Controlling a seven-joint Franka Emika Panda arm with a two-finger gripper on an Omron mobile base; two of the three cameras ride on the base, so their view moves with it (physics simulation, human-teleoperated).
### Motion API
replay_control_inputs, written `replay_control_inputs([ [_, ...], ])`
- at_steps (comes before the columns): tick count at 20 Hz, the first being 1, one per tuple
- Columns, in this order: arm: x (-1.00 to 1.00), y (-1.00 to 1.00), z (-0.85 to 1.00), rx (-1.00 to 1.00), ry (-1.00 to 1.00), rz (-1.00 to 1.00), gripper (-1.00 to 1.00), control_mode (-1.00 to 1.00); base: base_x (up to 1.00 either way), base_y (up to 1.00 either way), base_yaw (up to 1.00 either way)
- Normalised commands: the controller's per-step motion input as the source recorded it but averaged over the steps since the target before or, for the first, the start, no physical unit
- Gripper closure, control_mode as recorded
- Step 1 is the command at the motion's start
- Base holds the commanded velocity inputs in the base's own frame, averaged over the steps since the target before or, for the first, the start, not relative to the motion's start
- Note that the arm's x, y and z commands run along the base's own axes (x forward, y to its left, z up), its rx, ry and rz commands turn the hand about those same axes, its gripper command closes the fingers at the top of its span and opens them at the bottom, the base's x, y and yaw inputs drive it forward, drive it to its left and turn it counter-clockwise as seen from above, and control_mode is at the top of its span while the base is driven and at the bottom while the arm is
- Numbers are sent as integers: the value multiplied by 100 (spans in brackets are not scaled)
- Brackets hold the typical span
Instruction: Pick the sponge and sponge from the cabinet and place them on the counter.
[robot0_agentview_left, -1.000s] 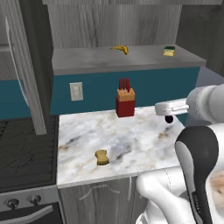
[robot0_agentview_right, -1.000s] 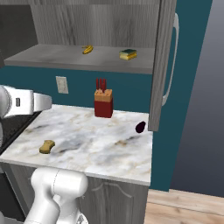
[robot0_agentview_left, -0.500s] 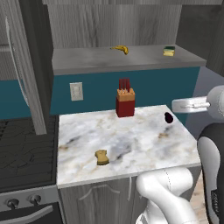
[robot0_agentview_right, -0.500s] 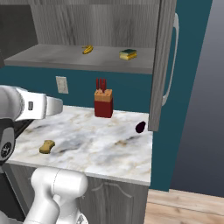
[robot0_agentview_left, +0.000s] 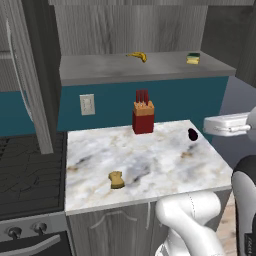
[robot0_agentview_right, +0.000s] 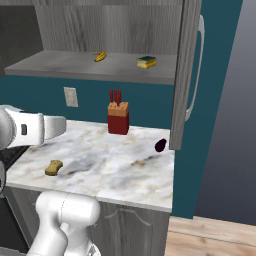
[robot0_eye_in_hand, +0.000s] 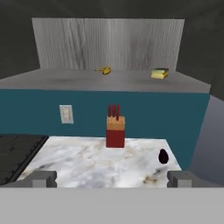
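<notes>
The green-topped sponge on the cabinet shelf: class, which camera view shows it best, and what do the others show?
The right base view: the green-topped sponge shows both layers clearly. The left base view shows it smaller, farther off; the hand view shows it about as large.

No lettering, label, brand, number or sign could be read anywhere in the kitchen at that moment. A faint dark mark sat on the robot's arm at the lower right corner of the left base view, too small and blurred to make out.
</notes>
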Motion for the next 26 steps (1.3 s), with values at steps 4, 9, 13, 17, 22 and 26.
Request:
replay_control_inputs([
  [4,-22,-12,36,-1,0,-3,-100,-100,0,0,0],
  [9,-4,-10,35,0,6,-1,-100,-100,0,0,0],
  [13,0,-3,24,0,15,0,-100,-100,0,0,0],
  [17,-1,0,1,0,-1,0,-100,-100,0,0,0],
  [22,1,-1,0,0,-7,0,-100,-100,0,0,0],
  [26,5,-12,0,-3,-10,0,-100,-100,0,0,0],
])
